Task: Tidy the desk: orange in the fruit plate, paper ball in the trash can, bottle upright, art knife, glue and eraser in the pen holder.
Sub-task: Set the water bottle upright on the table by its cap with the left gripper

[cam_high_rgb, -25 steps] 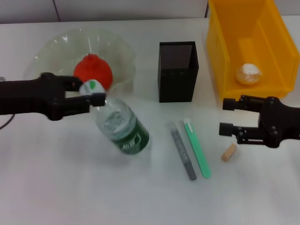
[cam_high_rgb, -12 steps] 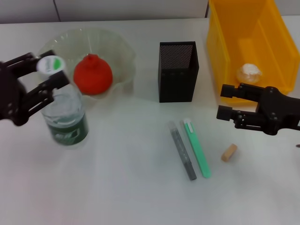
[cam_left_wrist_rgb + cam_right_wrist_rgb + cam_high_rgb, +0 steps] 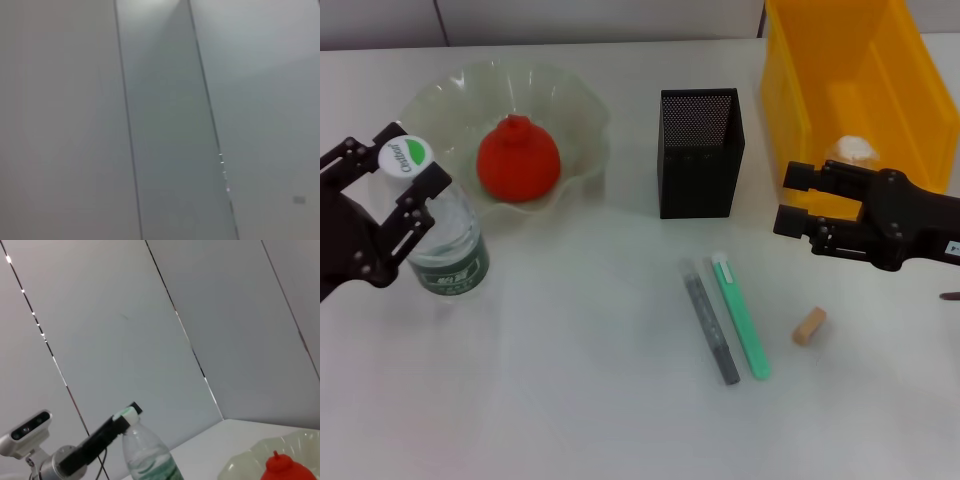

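The clear bottle (image 3: 445,250) with its green label stands upright at the left, beside the fruit plate (image 3: 440,95). My left gripper (image 3: 392,168) is shut on the bottle at its white and green cap; the right wrist view shows the same bottle (image 3: 150,460) and left gripper (image 3: 126,413). The orange (image 3: 518,160) lies in the pale green plate. Flat on the table in front of the black mesh pen holder (image 3: 698,150) are the grey glue (image 3: 710,325), the mint-green art knife (image 3: 740,315) and the tan eraser (image 3: 809,326). My right gripper (image 3: 790,200) hangs open and empty above the eraser. The paper ball (image 3: 852,148) lies in the yellow trash can (image 3: 800,100).
The trash can fills the back right corner, just behind my right gripper. A wide bare stretch of white table (image 3: 570,400) lies in front of the bottle and left of the glue. The left wrist view shows only grey wall panels.
My left gripper swung the bottle from a tilt near the table's middle over to the left and stood it upright. My right gripper drifted back toward the trash can.
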Controlling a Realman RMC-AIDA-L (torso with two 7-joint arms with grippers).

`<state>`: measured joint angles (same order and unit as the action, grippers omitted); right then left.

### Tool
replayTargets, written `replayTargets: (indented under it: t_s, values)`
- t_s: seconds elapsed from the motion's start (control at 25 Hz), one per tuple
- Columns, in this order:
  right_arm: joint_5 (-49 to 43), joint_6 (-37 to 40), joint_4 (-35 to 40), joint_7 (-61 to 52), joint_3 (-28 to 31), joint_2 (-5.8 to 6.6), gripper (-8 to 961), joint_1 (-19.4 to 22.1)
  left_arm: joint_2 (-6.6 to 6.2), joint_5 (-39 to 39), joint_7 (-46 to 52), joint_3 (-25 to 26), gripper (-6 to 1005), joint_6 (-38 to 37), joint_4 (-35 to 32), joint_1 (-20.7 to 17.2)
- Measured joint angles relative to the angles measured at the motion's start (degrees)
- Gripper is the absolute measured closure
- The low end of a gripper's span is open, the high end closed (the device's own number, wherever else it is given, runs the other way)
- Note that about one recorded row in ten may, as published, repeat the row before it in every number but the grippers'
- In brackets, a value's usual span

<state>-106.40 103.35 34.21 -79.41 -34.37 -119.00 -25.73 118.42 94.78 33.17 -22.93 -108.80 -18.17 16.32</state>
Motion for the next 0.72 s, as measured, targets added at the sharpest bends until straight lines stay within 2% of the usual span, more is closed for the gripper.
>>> replayTargets:
  t_s: [0.28,0.72]
  values:
    - [0.06,-1.57,-2.23,1.66,0.00,0.00,183,-1.27,0.14,-0.27,-4.08,0.63,560,4.50,4.92,0.92]
    - [2.38,-6.67,-5.92,4.34,0.00,-0.06,183,-2.12,0.32,-0.40,-4.54,1.30,554,10.13,10.41,3.42]
